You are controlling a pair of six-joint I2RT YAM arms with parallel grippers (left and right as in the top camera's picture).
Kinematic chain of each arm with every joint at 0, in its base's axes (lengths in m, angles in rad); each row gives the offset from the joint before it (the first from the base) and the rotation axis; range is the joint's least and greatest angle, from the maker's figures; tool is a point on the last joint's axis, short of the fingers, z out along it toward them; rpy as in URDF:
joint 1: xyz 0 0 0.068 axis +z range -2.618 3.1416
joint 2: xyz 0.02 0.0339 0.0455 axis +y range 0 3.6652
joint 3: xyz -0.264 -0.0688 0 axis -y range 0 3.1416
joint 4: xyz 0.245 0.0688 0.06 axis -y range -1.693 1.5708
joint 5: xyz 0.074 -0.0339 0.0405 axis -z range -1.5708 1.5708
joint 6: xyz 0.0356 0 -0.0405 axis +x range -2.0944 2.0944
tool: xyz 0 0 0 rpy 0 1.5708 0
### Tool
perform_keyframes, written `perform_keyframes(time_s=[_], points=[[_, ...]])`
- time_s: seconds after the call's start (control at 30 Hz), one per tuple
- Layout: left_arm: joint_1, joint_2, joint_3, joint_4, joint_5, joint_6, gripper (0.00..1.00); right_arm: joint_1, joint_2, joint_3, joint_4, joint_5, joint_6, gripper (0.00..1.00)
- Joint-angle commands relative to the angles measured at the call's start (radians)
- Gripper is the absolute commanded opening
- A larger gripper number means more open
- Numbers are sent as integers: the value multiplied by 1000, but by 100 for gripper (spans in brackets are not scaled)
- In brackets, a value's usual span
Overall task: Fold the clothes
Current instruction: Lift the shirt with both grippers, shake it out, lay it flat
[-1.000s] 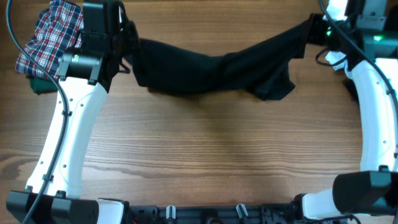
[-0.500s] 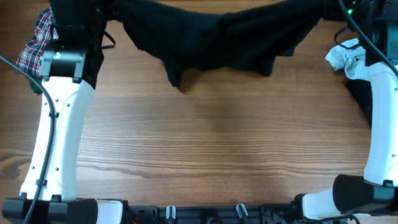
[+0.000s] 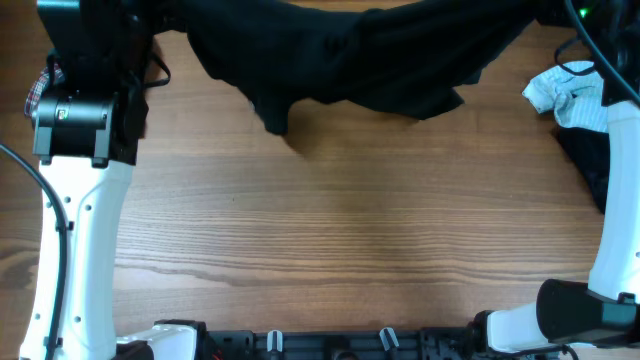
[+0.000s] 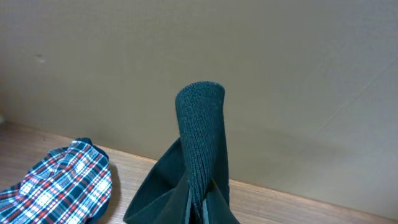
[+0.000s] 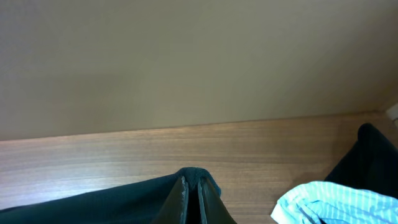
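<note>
Overhead: black T-shirt (image 3: 360, 60) hangs stretched across 12 o'clock, with left gripper (image 4: 199, 213) and right gripper (image 5: 191, 200) each clenched on an edge. Risk: the thin pinch may slip under tension, dropping one corner.

One black T-shirt (image 3: 370, 60); one plaid garment (image 4: 62, 186); one light blue garment (image 3: 570, 95); one dark garment (image 3: 590, 165); two arms: left arm (image 3: 80, 230), right arm (image 3: 622, 220).

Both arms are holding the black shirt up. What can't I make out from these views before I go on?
Overhead: the top edge cuts off part of the black T-shirt and both grip points.
Overhead: the left arm covers most of the plaid garment.
Left wrist: the left pincer pinches a fold of fabric; which part it holds is unclear.
Right wrist: the right pincer shows only a pinched fold.
Overhead: the dark garment runs behind the right arm.
</note>
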Motion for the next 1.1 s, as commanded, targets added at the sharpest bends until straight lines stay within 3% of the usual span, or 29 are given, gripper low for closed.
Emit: perform_keyframes(time_s=[0.0,0.17,0.33,0.53,0.7,0.93,1.07], points=[[14,26,26,4,-13,-18,4,-7,-8,29,22,16,-22,4],[15,106,26,51,-13,-24,4,-7,19,27,45,15,-50,4],[14,189,26,196,-13,-24,4,-7,72,27,139,3,-77,4],[14,201,27,299,-9,-24,4,-7,67,29,235,-11,-126,4],[14,182,27,146,20,-24,4,-7,60,28,148,-34,-125,4],[14,182,27,-249,55,-77,4,-7,62,26,-180,-163,-76,4],[14,182,27,-463,85,-77,25,-7,62,26,-387,-163,-43,6]])
